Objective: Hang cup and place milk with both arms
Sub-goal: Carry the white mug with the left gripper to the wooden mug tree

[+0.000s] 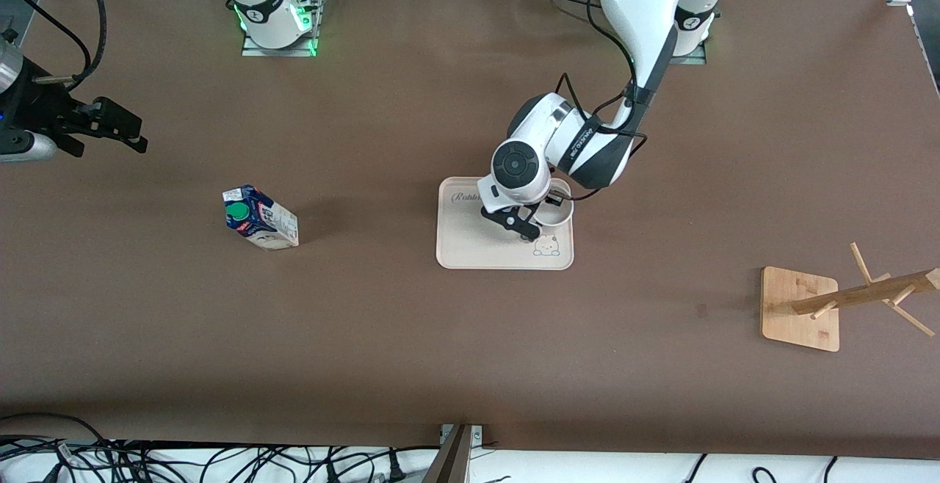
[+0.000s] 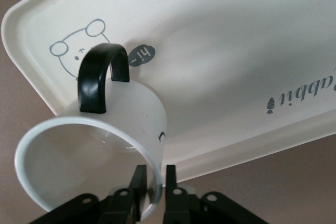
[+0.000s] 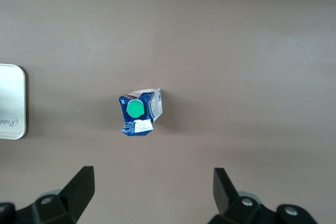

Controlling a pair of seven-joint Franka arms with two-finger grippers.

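On the cream rectangular tray (image 1: pixel 470 248) with its printed bear, my left gripper (image 2: pixel 152 184) pinches the rim of the white ceramic mug with a black loop handle (image 2: pixel 100 145), one of my fingers (image 2: pixel 137 179) inside the wall and the other outside. The mug stands on the tray's corner toward the left arm's end, by the bear drawing. My right gripper (image 3: pixel 152 190) waits high over the brown desk (image 1: pixel 440 351) at the right arm's end, fingers spread wide, empty. The small dark-blue and white carton with a green round cap (image 1: pixel 260 217) stands upright on the desk, well apart from the tray. A wooden peg rack on a square base (image 1: pixel 822 307) stands near the left arm's end.
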